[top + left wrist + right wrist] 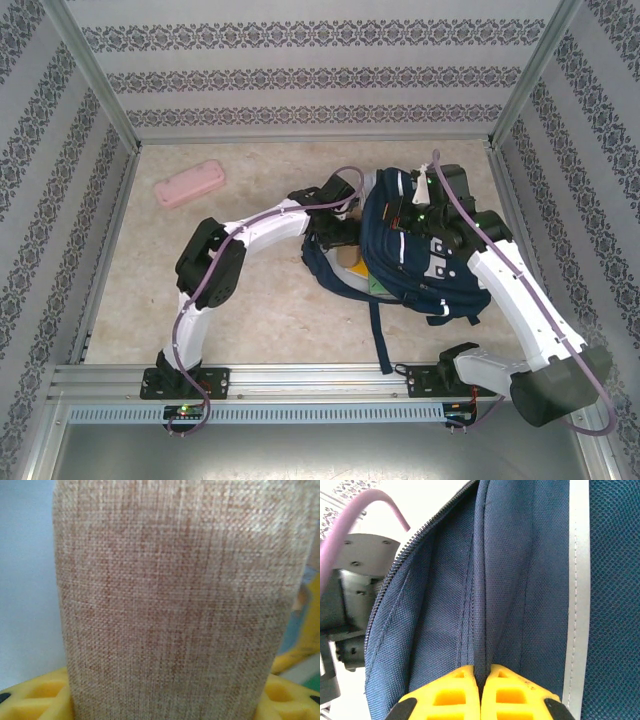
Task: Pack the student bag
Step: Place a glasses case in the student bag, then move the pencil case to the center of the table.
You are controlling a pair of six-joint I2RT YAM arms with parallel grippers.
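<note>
a pink case (189, 185), a rounded oblong with a soft matte look, lies at the far left of the pale mottled table (270, 320). the left gripper (165, 707) reaches to the bag's open mouth. its yellow moulded fingers (35, 695), hollow-celled, stand either side of a tan woven panel (170, 595), coarse like linen and straight-edged; i cannot tell whether they press it or stand free of it. the student bag (395, 255) lies right of centre on the table, bulky navy fabric with small grey patches, one dark strap (378, 335) trailing to the near edge. the right gripper (481, 690) is clenched on a fold of the bag's fine-weave navy cloth, its yellow fingers meeting. left of the fold runs a toothed zip (390, 580); right of it, a stitched pale reflective stripe (577, 580), then open mesh.
</note>
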